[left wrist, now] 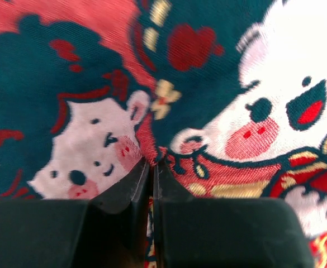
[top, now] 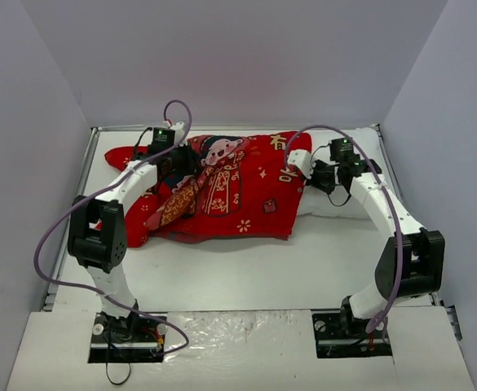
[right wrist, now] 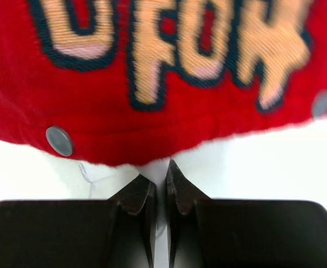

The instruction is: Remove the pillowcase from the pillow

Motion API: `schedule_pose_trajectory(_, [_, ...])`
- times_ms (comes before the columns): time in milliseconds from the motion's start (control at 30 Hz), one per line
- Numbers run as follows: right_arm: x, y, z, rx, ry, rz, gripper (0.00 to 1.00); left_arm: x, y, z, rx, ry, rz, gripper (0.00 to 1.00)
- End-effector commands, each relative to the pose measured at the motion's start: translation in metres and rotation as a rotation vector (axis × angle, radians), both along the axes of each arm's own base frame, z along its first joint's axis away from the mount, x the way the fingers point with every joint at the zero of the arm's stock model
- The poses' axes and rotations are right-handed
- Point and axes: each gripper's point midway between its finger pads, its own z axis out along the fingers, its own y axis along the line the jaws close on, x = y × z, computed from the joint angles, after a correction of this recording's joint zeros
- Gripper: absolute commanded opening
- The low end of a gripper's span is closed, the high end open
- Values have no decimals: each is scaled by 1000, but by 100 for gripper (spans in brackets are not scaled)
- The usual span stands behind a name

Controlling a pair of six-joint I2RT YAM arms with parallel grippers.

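Note:
The red pillowcase [top: 238, 191] with cartoon figures lies bunched across the middle of the table. The white pillow [top: 348, 195] sticks out of its right end. My left gripper [top: 185, 163] is shut on a fold of the pillowcase; in the left wrist view the printed fabric [left wrist: 208, 167] runs between the closed jaws of that gripper [left wrist: 151, 164]. My right gripper [top: 307, 173] is at the case's open right edge, shut on a pinch of the pillow [right wrist: 252, 162]. In the right wrist view the gripper [right wrist: 159, 181] sits just below the red hem [right wrist: 169, 139] with its metal snaps.
The white table [top: 246, 269] is walled in by grey panels on the left, back and right. A metal rail [top: 71, 220] runs along the table's left edge. Purple cables [top: 173, 114] loop above both arms.

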Motion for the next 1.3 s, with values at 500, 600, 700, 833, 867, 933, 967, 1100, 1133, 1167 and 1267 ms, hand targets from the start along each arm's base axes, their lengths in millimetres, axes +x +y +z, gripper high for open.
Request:
schedule_pose_trajectory(500, [25, -137, 121, 391, -198, -469, 0, -12, 261, 86, -23, -178, 622, 2])
schedule_pose_trajectory(600, [21, -131, 128, 454, -190, -490, 0, -22, 284, 87, -11, -185, 696, 2])
schedule_pose_trajectory(700, [21, -129, 138, 518, -182, -520, 0, -34, 312, 99, -3, -220, 777, 2])
schedule_pose_trajectory(833, [30, -131, 163, 705, -158, -625, 0, -34, 308, 99, -42, -213, 763, 2])
schedule_pose_trajectory(867, [38, -133, 175, 765, -173, -640, 0, -27, 301, 103, -74, -246, 739, 2])
schedule_pose_trajectory(933, [44, -122, 186, 915, -116, -719, 0, -16, 274, 96, -149, -229, 677, 2])
schedule_pose_trajectory(967, [50, -113, 200, 959, -143, -702, 0, -13, 265, 99, -162, -232, 644, 2])
schedule_pose_trajectory(1100, [52, -92, 253, 1131, -210, -702, 0, -7, 257, 109, -159, -249, 639, 2])
schedule_pose_trajectory(1133, [53, -90, 274, 1172, -265, -683, 0, -9, 262, 115, -156, -260, 656, 2])
schedule_pose_trajectory(1167, [46, -87, 292, 1196, -310, -669, 0, -9, 267, 122, -151, -277, 670, 2])
schedule_pose_trajectory(1267, [38, -98, 324, 1257, -422, -732, 0, -7, 273, 135, -151, -303, 697, 2])
